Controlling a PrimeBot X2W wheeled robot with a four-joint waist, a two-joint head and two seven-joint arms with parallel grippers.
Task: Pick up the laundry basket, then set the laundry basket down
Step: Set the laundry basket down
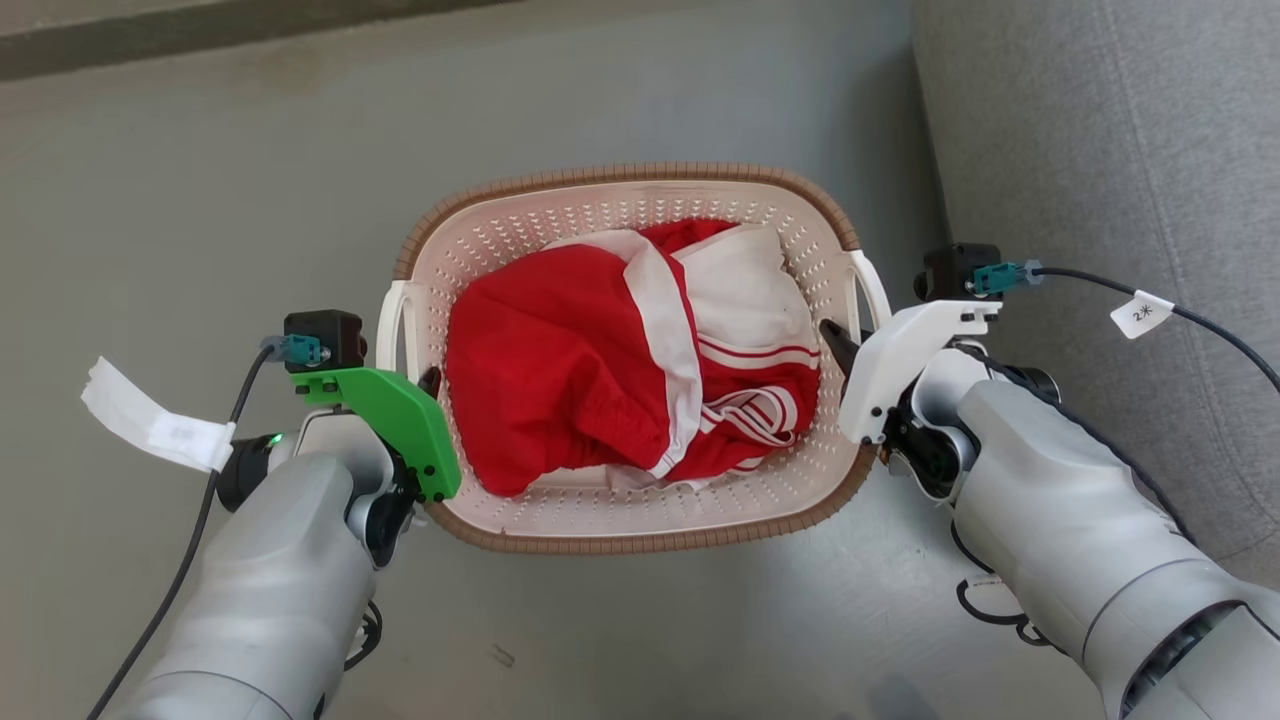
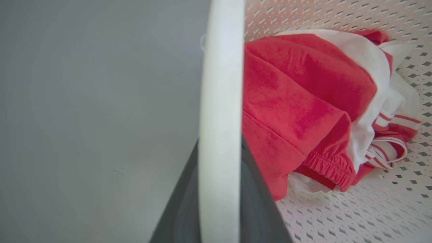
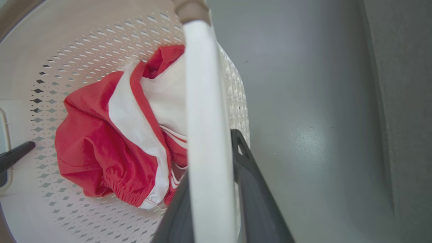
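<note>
Perforated cream laundry basket (image 1: pixel 620 215), crumpled red cloth (image 1: pixel 560 370), left hand (image 1: pixel 424 384) and right hand (image 1: pixel 836 342) clamping its handles (image 1: pixel 868 290)

The head camera looks steeply down from above on the laundry basket (image 1: pixel 640 535), taking in its whole rim with grey floor (image 1: pixel 200 200) around it. Each wrist camera sits very close against a white side handle, the left handle (image 2: pixel 219 101) and the right handle (image 3: pixel 206 118), and faces along it into the basket. All three views share the red-and-white clothes (image 1: pixel 560 370) inside.
</note>
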